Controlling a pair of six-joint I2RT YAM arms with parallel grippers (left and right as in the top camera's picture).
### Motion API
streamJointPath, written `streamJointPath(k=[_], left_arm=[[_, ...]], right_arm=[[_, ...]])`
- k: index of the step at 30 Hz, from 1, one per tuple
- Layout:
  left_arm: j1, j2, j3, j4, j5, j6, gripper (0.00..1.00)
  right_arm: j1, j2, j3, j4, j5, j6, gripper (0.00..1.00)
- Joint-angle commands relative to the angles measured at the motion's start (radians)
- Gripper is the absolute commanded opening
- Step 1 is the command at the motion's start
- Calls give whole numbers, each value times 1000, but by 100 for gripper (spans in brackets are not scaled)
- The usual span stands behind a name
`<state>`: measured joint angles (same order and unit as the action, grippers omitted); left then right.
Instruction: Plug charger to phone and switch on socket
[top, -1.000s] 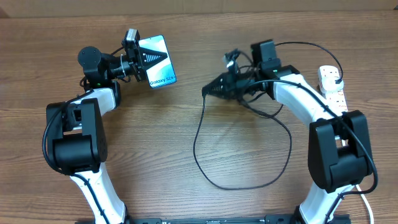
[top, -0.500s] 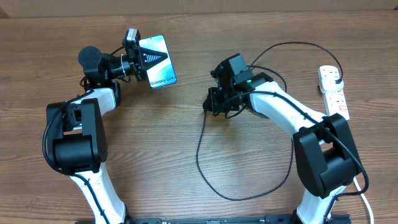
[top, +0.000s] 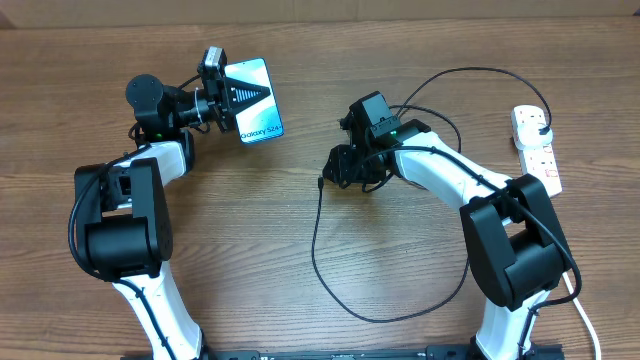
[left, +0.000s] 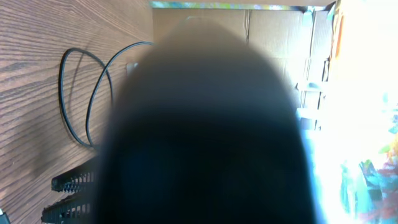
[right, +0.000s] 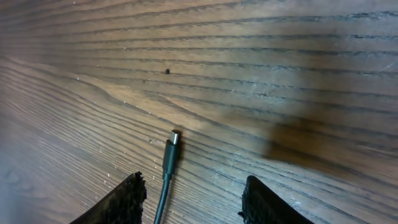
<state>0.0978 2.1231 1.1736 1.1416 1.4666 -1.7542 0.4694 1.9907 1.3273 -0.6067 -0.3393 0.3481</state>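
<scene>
Here the tip (right: 175, 135) of the charger (top: 314, 235) is lying flat on the table (right: 280, 62) between the parted jaws of the right gripper (right: 193, 185), pointing toward 12 o'clock, while the left gripper (top: 238, 100) is clamping the phone (top: 258, 122) off at 10 o'clock.

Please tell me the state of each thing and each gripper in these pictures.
left gripper: shut on phone.
phone: held, screen facing up.
right gripper: open, empty.
charger: lying loose, tip unplugged, between right gripper's jaws.
socket: white plug in it; switch position unclear.

Matt grained wood table (right: 280, 62), glossy phone (top: 255, 72)
</scene>
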Motion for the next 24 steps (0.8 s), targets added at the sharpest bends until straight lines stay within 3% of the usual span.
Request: streamJointPath(k=[1,14,24], left_arm=[[-7,-18,8,8,12,24,4],[-6,-18,8,7,12,26,4],[-6,-18,8,7,12,26,4]], right_arm=[[39,7,9,2,47,10,50],[190,24,8,20,328,46,46],[198,77,7,22,346,68,42]])
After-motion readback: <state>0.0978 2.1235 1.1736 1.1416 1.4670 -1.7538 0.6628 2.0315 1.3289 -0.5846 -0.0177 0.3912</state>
